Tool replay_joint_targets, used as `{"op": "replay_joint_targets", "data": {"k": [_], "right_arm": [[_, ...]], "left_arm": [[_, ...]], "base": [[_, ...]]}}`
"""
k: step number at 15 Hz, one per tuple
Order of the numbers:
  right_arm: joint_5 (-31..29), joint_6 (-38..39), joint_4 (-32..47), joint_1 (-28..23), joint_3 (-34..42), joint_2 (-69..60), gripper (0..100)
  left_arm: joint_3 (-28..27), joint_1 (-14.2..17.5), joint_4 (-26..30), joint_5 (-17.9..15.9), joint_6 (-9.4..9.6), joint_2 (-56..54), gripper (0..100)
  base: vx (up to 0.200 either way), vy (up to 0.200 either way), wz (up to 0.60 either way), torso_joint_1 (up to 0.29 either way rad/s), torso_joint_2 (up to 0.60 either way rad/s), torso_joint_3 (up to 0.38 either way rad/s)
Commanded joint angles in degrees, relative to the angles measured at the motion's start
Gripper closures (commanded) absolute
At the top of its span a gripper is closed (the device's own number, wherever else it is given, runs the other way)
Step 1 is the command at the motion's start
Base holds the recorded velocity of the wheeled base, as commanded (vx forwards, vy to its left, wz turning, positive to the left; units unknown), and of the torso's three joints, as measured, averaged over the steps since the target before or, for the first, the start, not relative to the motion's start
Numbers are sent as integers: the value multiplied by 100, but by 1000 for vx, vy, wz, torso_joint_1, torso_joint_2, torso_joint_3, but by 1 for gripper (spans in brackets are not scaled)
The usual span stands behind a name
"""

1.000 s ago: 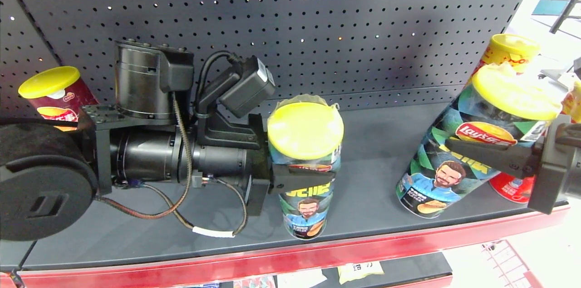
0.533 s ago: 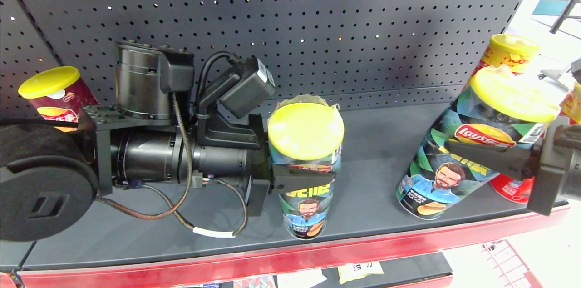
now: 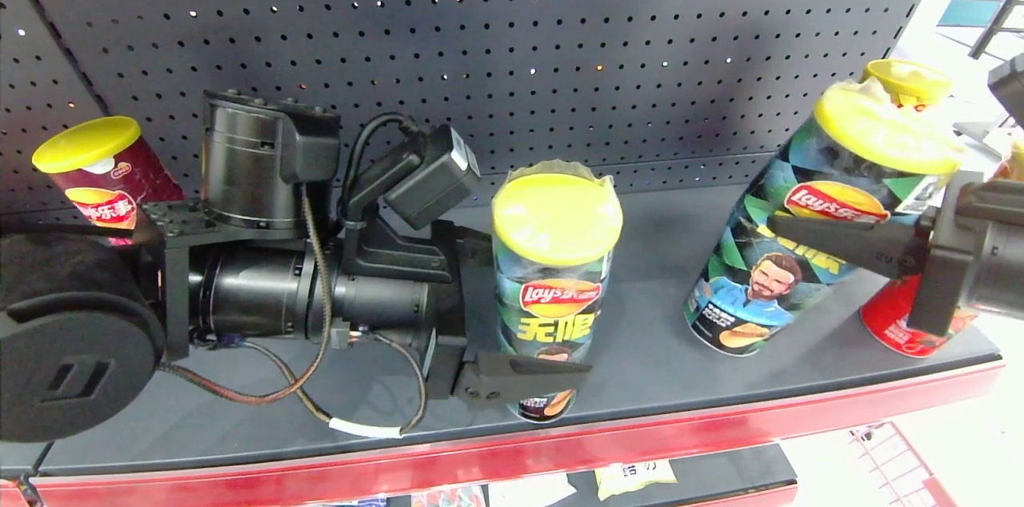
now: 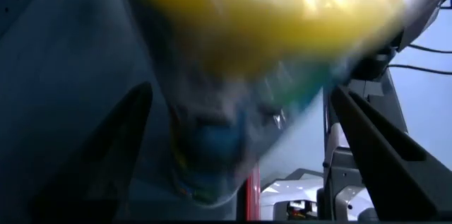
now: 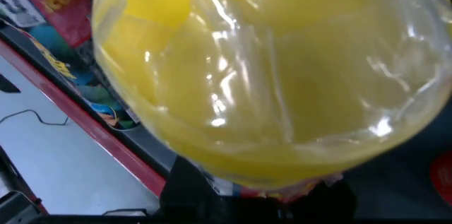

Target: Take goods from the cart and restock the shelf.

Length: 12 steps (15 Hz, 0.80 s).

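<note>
a dark grey pegboard (image 3: 560, 35) backs a grey shelf (image 3: 656, 267) with a red front lip. the left arm lies along the shelf from the left. its left gripper (image 4: 240, 104) sits low around an upright chip can (image 3: 556, 283) with a yellow lid, which stands mid-shelf near the front edge. in the left wrist view the two black fingers (image 4: 374, 146) are spread apart, with a gap on each side of the can, so the claw is released.

further right, the right gripper (image 3: 832, 229) is clenched on a second chip can (image 3: 768, 283), same blue and green print, same yellow lid. this one is tilted, its top leaning to the right and its base held off the shelf. one finger crosses its front just below the lid.

a red can (image 3: 896, 327) stands just behind that gripper, and another yellow-lidded can (image 3: 908, 79) shows behind the tilted one. at the far left a maroon chip can (image 3: 108, 171) stands against the pegboard, behind the left arm.
</note>
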Motion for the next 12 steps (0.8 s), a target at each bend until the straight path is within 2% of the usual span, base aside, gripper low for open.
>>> {"op": "replay_joint_targets", "data": {"k": [1,2,6,7,9,10,11,12], "right_arm": [[220,-22,-10,6,-609,725,100],[317,-39,-10,6,-767,927,100],[414,-31,-45,331,-1593,1841,100],[423,-31,-45,384,-1637,1894,100],[528,-31,-45,648,-1796,2175,100],[528,-31,-45,648,-1796,2175,100],[537,-48,-45,753,-1866,2439,100],[546,-48,-45,797,-1989,2562,100]], "left_arm": [[449,46,-14,136,-5,-433,0],[607,72,-14,171,-14,-556,0],[1459,538,-14,356,-40,-1400,0],[1547,582,-14,374,-40,-1496,0],[1969,863,-14,523,-49,-1936,0],[1969,863,-14,523,-49,-1936,0],[2101,1048,-5,795,-436,-2279,0],[2101,1048,-5,936,-647,-2384,0]], "base": [[0,0,0,0,0,0],[0,0,0,0,0,0],[0,0,0,0,0,0],[0,0,0,0,0,0],[0,0,0,0,0,0],[0,0,0,0,0,0],[0,0,0,0,0,0],[0,0,0,0,0,0]]}}
